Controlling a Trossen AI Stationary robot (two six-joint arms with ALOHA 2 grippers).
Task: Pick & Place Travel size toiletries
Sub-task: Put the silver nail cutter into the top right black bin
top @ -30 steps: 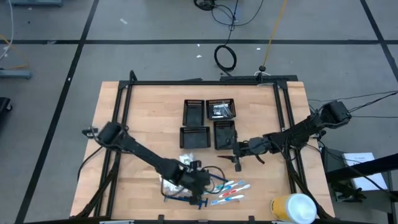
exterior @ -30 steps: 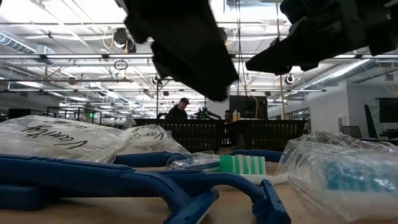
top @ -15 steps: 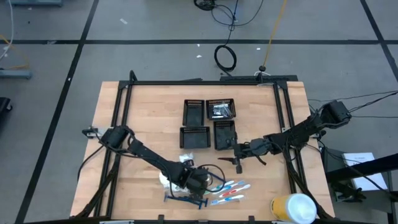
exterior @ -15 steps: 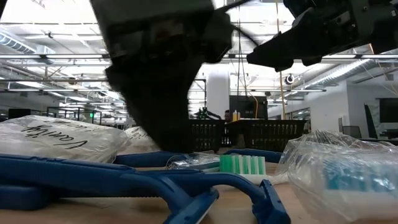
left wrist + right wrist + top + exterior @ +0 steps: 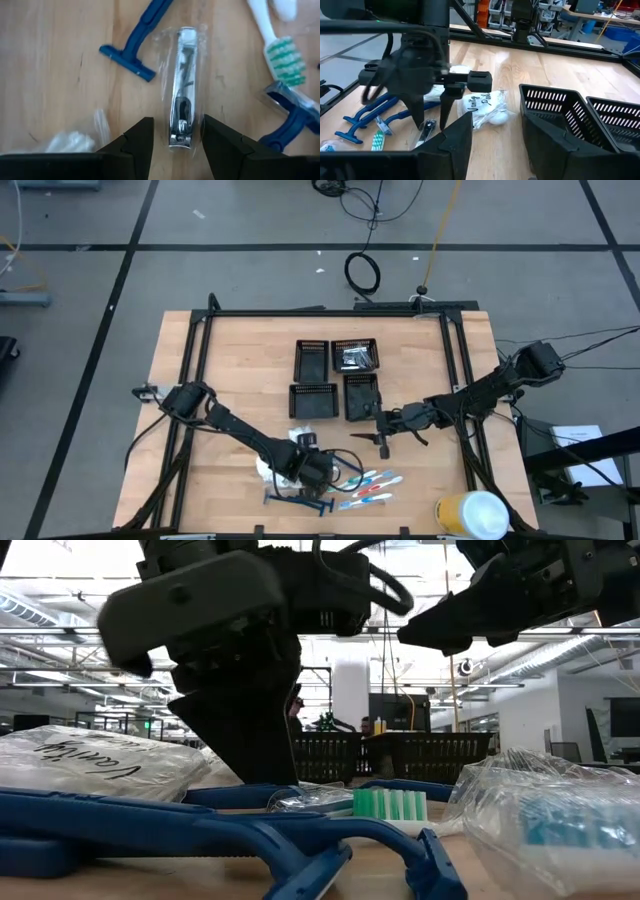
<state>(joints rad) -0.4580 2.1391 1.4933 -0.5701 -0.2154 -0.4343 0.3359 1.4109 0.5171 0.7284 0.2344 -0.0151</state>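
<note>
Left gripper (image 5: 172,142) is down at the front of the table, jaws part-open and straddling a wrapped nail clipper (image 5: 181,95) that lies flat on the wood. Nothing is held yet; the clipper's end sits right between the two fingers. My read: this is the grab. To do it well, drop straight down so the fingers land on either side of the metal body, not just on the loose clear wrap, and close squarely across the narrow width so it doesn't twist or skid. Watch the neighbours: a blue razor (image 5: 137,42) lies just beside it, a toothbrush (image 5: 279,47) with green bristles on the other side, and a white packet (image 5: 485,107) nearby.

Right gripper (image 5: 383,435) hangs well apart, near the black mesh trays (image 5: 336,378), jaws part-open and carrying nothing.

From above, the rest of the toiletries cluster at the table's front edge: razors (image 5: 298,500), toothbrushes (image 5: 372,485), packets. One tray already holds some silvery pieces (image 5: 357,358).

The table (image 5: 230,370) is pale wood inside a black frame, and a yellow-and-white cylinder (image 5: 470,515) stands at the front right corner. Beyond is a big workshop hall with a grey floor, ceiling lights, racks and cables.
</note>
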